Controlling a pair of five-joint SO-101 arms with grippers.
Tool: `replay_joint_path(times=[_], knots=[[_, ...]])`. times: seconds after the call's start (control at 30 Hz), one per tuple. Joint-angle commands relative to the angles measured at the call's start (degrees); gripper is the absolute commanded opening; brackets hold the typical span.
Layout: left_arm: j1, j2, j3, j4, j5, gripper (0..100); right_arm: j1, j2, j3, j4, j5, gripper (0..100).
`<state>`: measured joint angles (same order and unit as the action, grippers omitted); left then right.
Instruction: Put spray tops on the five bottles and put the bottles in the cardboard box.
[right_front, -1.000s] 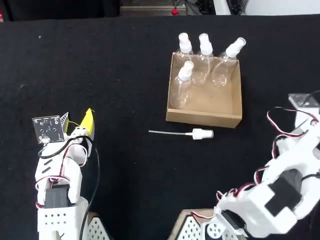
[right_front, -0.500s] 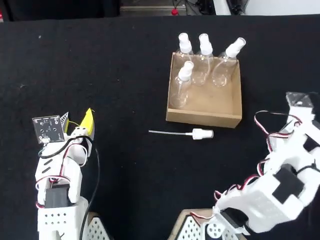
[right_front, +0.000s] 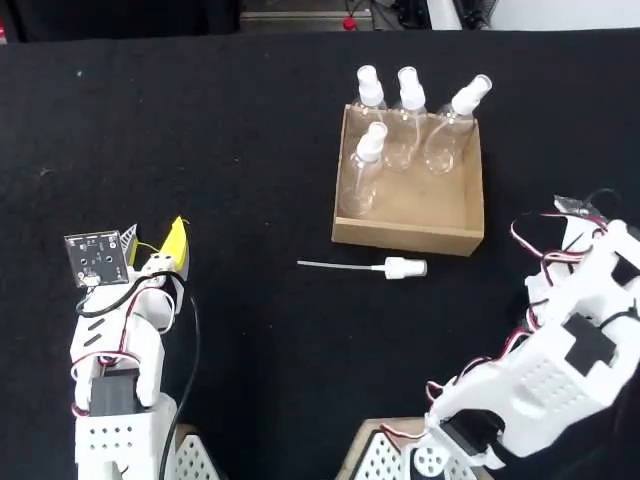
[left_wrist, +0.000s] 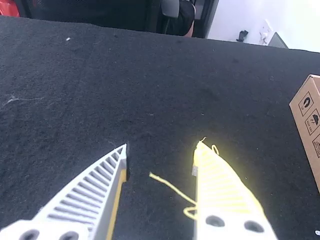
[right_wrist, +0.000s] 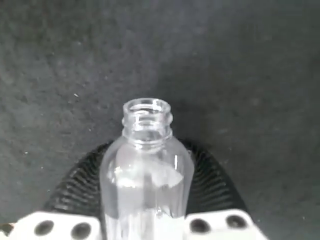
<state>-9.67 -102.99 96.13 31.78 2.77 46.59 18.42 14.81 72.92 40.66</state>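
A clear bottle (right_wrist: 147, 165) with no top and a bare threaded neck stands between the dark fingers (right_wrist: 215, 185) of my right gripper (right_wrist: 147, 150), which is shut on its body above the black table. The right arm (right_front: 565, 355) is at the table's right edge, below the cardboard box (right_front: 410, 235). Several bottles (right_front: 362, 170) with white spray tops stand in the box. A loose spray top (right_front: 405, 267) lies in front of the box, its thin tube pointing left. My left gripper (right_front: 155, 230) (left_wrist: 162, 147) is open over bare cloth at the near left.
The black cloth (right_front: 240, 150) covers the whole table. One side of the box (left_wrist: 307, 115) shows at the edge of the left wrist view. The arm bases (right_front: 400, 455) stand at the near edge.
The right arm has swung a little left and turned at the table's right edge. The left arm, box and loose spray top have not moved.
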Motion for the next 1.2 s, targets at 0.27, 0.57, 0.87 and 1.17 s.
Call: replay_joint_path(times=[0.27,0.57,0.87,1.17], knots=[[0.7,-0.1,1.3,-1.1,0.4,21,-1.1,-0.3,-6.5,1.9,1.7,27.5],[0.7,-0.1,1.3,-1.1,0.4,21,-0.8,-0.2,-15.6,11.6,1.8,26.1],[0.5,-0.1,1.3,-1.1,0.4,21,3.7,0.0,-16.7,12.7,4.5,26.2],[0.6,-0.1,1.3,-1.1,0.4,21,4.0,0.0,-16.8,19.3,6.7,26.2]])
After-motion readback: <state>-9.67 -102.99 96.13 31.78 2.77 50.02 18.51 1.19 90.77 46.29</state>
